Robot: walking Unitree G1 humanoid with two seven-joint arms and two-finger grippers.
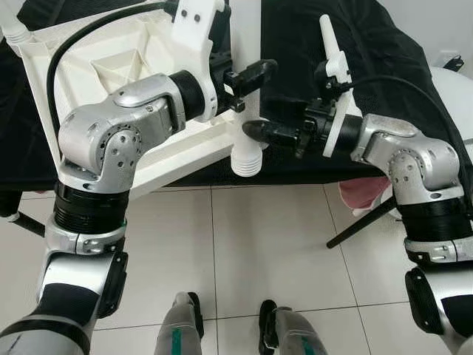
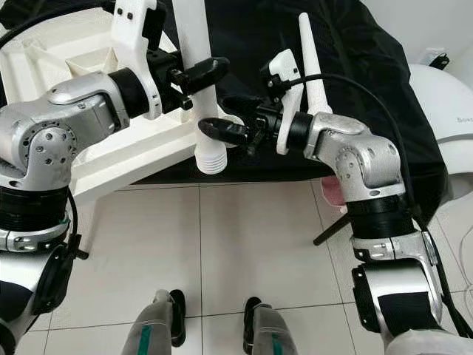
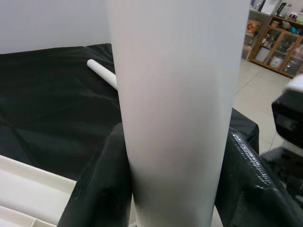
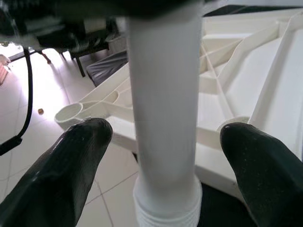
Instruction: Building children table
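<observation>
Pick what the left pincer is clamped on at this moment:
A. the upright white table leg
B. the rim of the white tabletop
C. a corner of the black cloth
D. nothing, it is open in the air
A. The left pincer grips the white table leg, its black fingers pressed against both sides of the tube, while the right pincer sits open around the same leg lower down, near its threaded end.
</observation>
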